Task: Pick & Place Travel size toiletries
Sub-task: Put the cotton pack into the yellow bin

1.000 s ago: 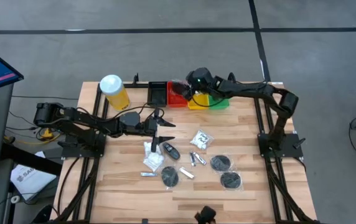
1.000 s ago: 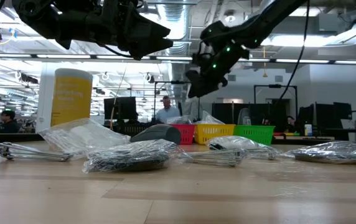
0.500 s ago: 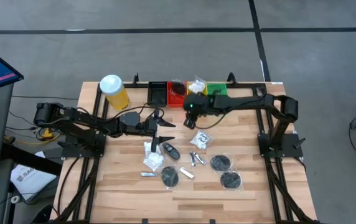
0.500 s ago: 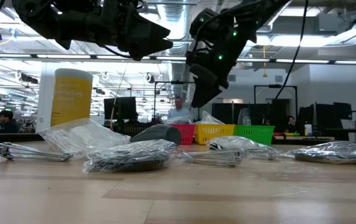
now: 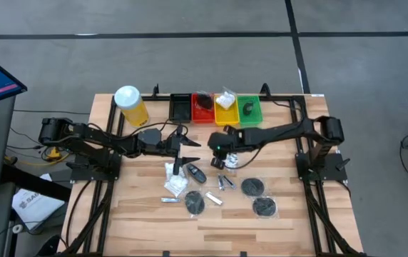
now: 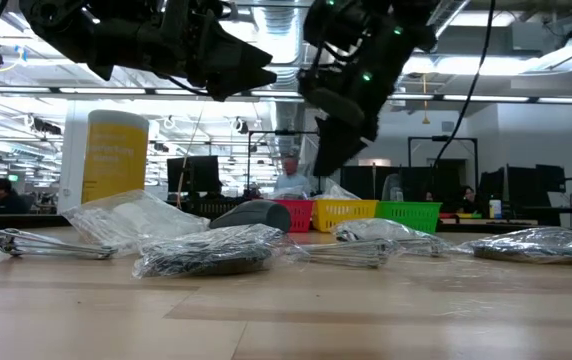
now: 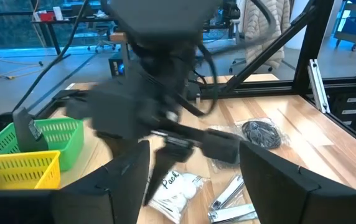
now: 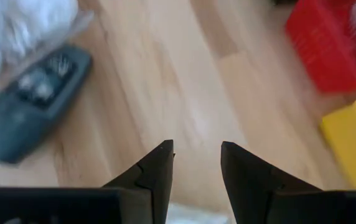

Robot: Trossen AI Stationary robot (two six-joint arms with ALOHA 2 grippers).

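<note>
The toiletries lie on the table's middle and near part: white sachets [image 5: 230,160] [image 5: 175,178], a black oval case [image 5: 195,173], black discs [image 5: 252,187] [image 5: 264,207] [image 5: 195,203] and silver tubes [image 5: 222,182]. Another sachet [image 5: 225,98] lies in the yellow tray [image 5: 226,117]. My right gripper [image 5: 220,148] [image 8: 196,163] hovers open above the wood beside the sachet and holds nothing. In its wrist view the oval case [image 8: 32,102] lies at the left. My left gripper [image 5: 184,148] [image 7: 193,186] waits open above the table, left of the right one.
A tall yellow canister with a white lid [image 5: 130,104] stands at the far left. The black [image 5: 181,107], red [image 5: 202,108], yellow and green [image 5: 249,109] trays line the far edge. Bare wood lies along the near edge and at the right side. People show in the room beyond.
My right gripper has drawn back from over the red and yellow trays toward the table's middle and near side, coming lower, and now hangs by the sachet. With the gripper gone, a white sachet shows in the yellow tray. My left arm has kept still.
</note>
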